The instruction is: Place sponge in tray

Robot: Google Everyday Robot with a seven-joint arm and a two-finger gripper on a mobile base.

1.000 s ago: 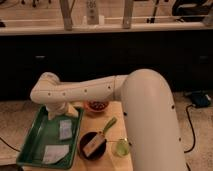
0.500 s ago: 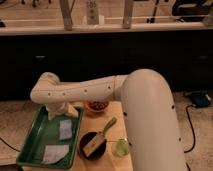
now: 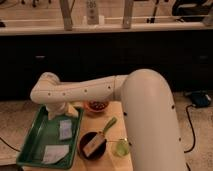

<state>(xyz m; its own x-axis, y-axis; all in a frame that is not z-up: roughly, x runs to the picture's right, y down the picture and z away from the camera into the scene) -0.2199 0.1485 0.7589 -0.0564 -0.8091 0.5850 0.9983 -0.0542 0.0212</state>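
Note:
The sponge (image 3: 65, 129), a small pale blue-grey pad, lies flat inside the green tray (image 3: 31, 140), near its right rim. My gripper (image 3: 61, 111) hangs at the end of the white arm over the far part of the tray, just above and behind the sponge. It does not appear to be touching the sponge.
A larger whitish sheet (image 3: 54, 154) lies in the near part of the tray. A round black bowl (image 3: 94, 145) with a tan block stands right of the tray. A green utensil (image 3: 109, 125), a pale green item (image 3: 120, 147) and a reddish bowl (image 3: 96, 106) are on the wooden table.

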